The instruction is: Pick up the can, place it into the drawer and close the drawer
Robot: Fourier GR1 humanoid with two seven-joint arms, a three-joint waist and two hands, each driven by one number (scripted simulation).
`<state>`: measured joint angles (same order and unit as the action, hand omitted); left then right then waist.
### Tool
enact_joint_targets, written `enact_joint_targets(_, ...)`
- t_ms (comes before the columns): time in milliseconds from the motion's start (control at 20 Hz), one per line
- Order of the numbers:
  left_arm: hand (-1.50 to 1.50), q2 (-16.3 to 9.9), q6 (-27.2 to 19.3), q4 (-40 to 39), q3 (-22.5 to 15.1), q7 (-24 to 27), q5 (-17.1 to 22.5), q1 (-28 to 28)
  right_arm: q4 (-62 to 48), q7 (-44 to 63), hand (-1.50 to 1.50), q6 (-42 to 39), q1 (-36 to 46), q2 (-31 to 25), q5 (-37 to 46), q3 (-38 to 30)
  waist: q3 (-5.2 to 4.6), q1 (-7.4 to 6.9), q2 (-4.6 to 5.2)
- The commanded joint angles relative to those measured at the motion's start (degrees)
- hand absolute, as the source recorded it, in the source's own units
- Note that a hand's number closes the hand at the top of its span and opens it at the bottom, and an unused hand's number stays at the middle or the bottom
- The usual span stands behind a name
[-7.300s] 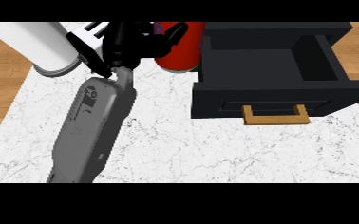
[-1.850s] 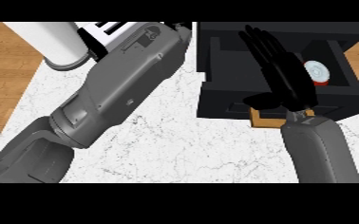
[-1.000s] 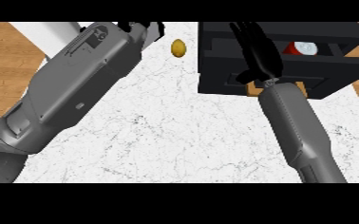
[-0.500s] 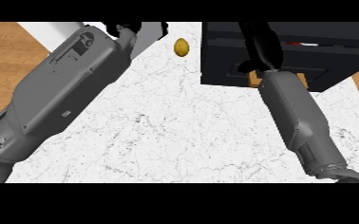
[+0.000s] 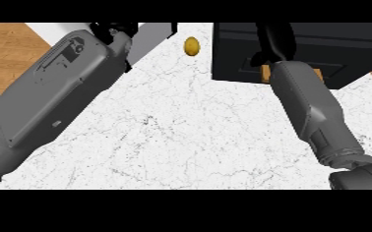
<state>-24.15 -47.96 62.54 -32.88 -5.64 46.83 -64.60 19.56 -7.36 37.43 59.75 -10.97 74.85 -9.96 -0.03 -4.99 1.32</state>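
White marbled worktop (image 5: 181,128) below, strip of wood floor at far left. Black drawer (image 5: 320,44) at upper right, looking pushed most of the way in, front face dark, wooden handle (image 5: 266,72) peeking just beside the right wrist. Can nowhere in sight; judged to be inside the drawer already, though not visible from here. Right hand (image 5: 276,42) laid up across the drawer front, fingers straight and flat against it, gripping nothing. Right forearm (image 5: 312,113) slanting up and to the left from the lower right edge, its length at an angle to the direction the drawer slides. The push, by the look of it, goes directly away from the body, along the drawer's line. Right hand plainly the nearer one; drawer lies dead ahead of it, touching.

Left hand (image 5: 112,29) up at the top edge, far side of the worktop from the drawer, mostly hidden behind its own forearm; open or closed, impossible to tell. Small yellow-brown egg-shaped thing (image 5: 191,46) sitting on the worktop between the two arms, just left of the drawer, clear of the push.
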Motion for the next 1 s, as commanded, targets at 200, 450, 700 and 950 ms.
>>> enact_joint_targets(200, -1.5, -1.26, 0.09, 2.91, 0.32, -1.42, -1.05, 0.37, -4.85, 3.73, -1.5, 0.81, 8.48, -2.77, 0.54, -1.87, 0.15, -1.69, 0.87)
enact_joint_targets(450, -1.5, -1.28, -0.88, 5.71, -0.37, -4.49, -0.98, 0.48, -7.29, 3.04, -1.5, -0.32, 9.52, -2.6, 0.33, -2.3, 0.22, -1.7, 0.76)
enact_joint_targets(700, -1.5, -3.36, 0.14, 7.18, 0.46, -4.42, -1.01, 1.85, -7.17, -8.3, -1.5, -6.5, 10.39, -0.46, -10.16, -10.69, 0.42, -2.33, 0.8)
enact_joint_targets(950, -1.5, -5.13, 0.85, 7.29, 1.19, -4.78, -0.94, 2.93, -7.01, -13.25, -1.5, -13.14, 11.61, 0.35, -21.18, -20.99, 0.52, -2.0, 0.58)
